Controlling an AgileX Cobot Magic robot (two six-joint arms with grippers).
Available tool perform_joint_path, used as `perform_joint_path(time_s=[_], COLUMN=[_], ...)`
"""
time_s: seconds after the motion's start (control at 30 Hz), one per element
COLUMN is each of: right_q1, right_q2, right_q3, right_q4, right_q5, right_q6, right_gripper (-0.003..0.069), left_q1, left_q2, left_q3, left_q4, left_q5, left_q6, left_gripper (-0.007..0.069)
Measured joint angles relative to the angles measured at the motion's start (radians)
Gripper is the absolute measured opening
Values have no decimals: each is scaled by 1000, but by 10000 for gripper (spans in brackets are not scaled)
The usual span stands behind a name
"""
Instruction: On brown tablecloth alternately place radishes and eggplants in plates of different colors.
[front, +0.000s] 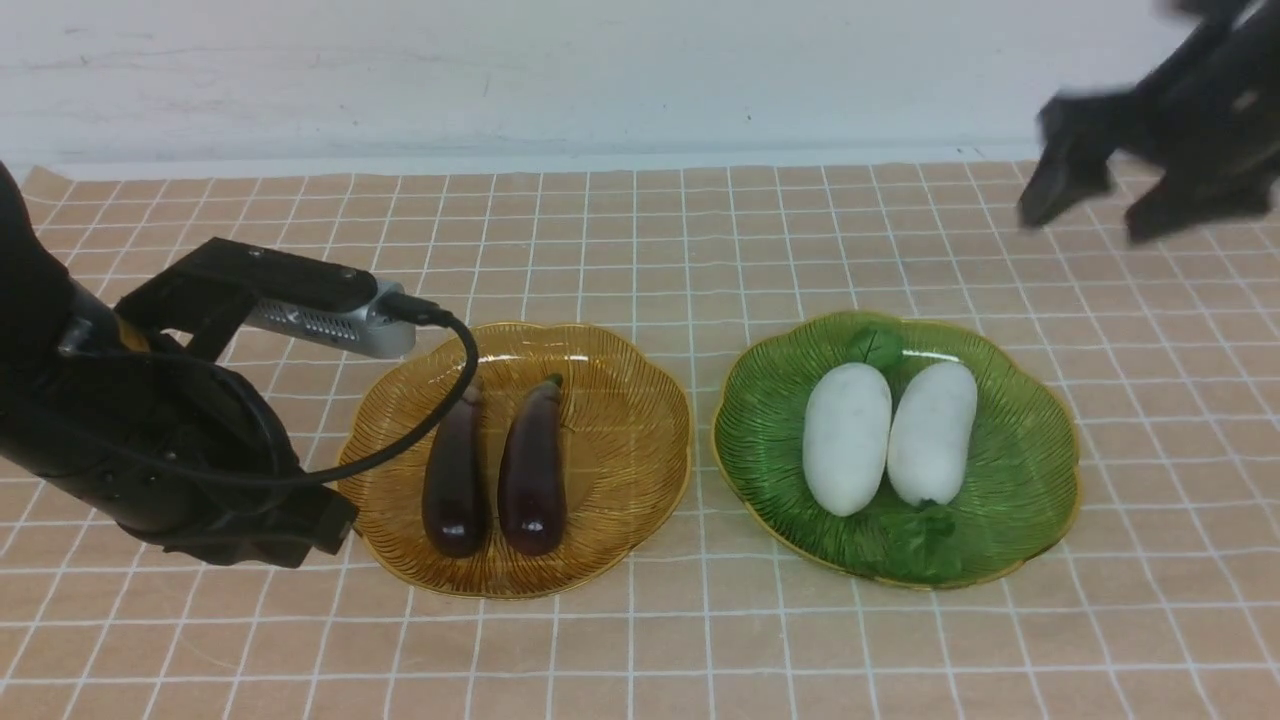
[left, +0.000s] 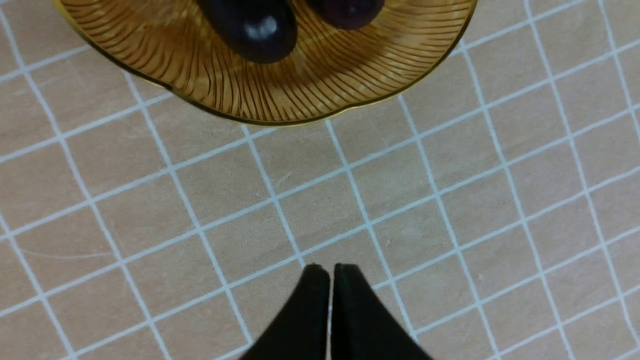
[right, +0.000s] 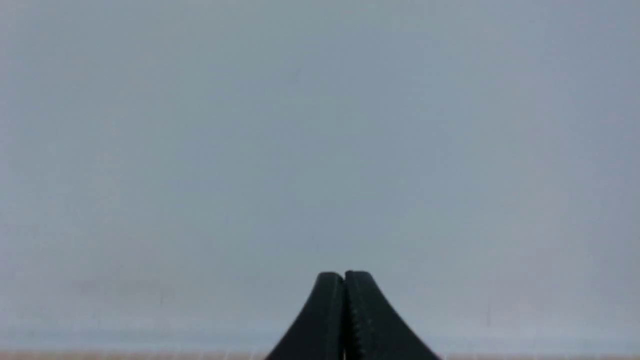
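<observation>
Left claw (left: 327, 269), closed and empty, hangs well above the table beside the amber plate (front: 625, 470); a sideways swing would pass over it and the eggplants (front: 531, 470). Right claw (right: 344, 275), closed and empty too, is raised.

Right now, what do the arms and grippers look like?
Left arm and right arm: matte black. Left carries a silver-grey camera module with a looping black cable. Left gripper and right gripper: tapered black fingers, right's finely ridged.

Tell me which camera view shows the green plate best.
The front view: the whole green plate shows there, holding both radishes. The left wrist view shows none of it, just the edge of the amber plate; the right wrist view faces the wall.
</observation>
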Motion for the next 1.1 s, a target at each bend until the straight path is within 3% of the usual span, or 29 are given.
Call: perform_joint_path(time_s=[0.1,0.3,0.77,1.1], right_q1=[0,0,0,0], right_q2=[-171,-272,-274,-274], right_q3=[179,243,243,243], right_q4=[0,0,0,0], right_q5=[-145,-247,-250,-250], right_q6=[-1,-4,-5,-5], right_gripper=[-15,-15,-15,-15], left_q1=[0,0,0,0], left_q2=[0,-90,-963,-1129], left_q3=[0,48,486,542], left_q4=[-10,-40,-54,-77], left_q5=[-15,-57,-567,-602], left_q6=[0,7,33,37], left_gripper=[-3,-3,-3,-3])
